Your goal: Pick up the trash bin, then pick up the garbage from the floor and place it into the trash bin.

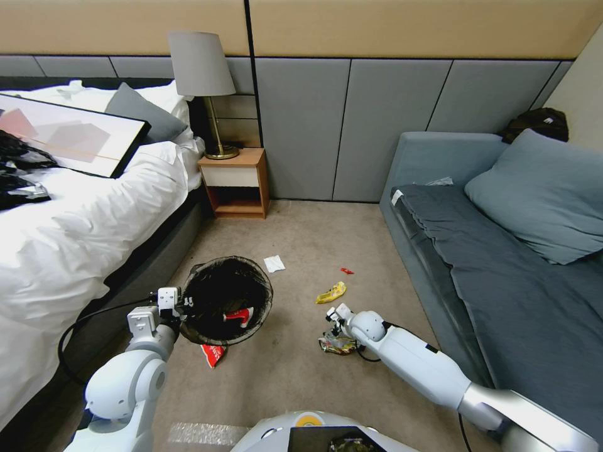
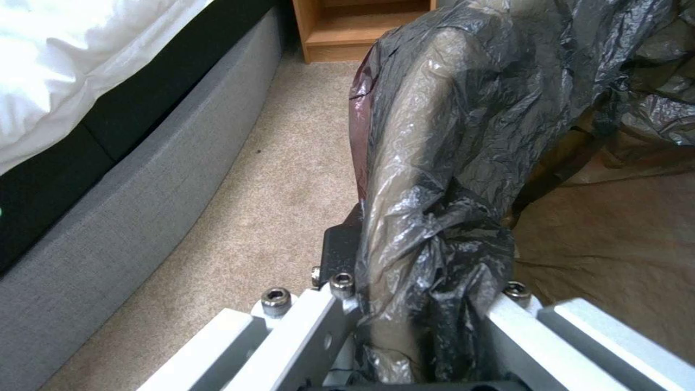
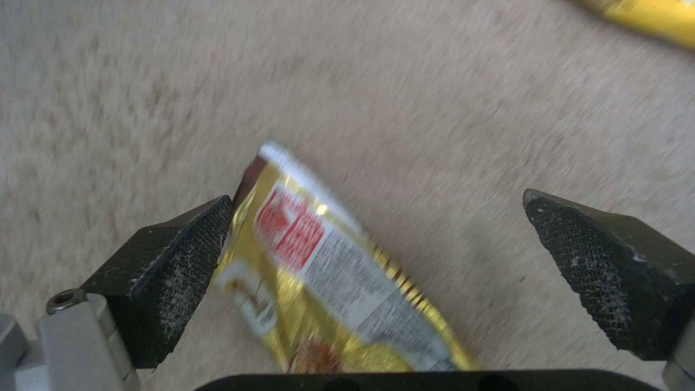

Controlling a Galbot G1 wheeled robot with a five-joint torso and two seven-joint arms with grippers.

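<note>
the trash bin [image 1: 227, 307] hangs upright with its mouth facing up, beside the bed [image 1: 69, 251], its black bag liner [image 2: 442, 179] clenched at the rim by the left gripper [image 1: 178, 300]; a red-and-white wrapper [image 1: 240, 316] lies inside. the right gripper [image 3: 377, 260] hangs spread wide and low over the beige carpet [image 1: 301, 238], a gold snack packet [image 3: 340, 271] below its pads [image 3: 184, 260] and touching neither of them, its long axis running diagonally away from the wrist; it carries a red label whose writing is too blurred to read. a yellow packet [image 1: 331, 292], a white paper scrap [image 1: 274, 263], a tiny red piece [image 1: 346, 271] and a red wrapper [image 1: 213, 354] just beneath the bin lie scattered on the carpet between the bed and the grey sofa [image 1: 502, 251]. a wooden nightstand [image 1: 235, 183] with a lamp [image 1: 204, 88] stands against the padded grey wall.
</note>
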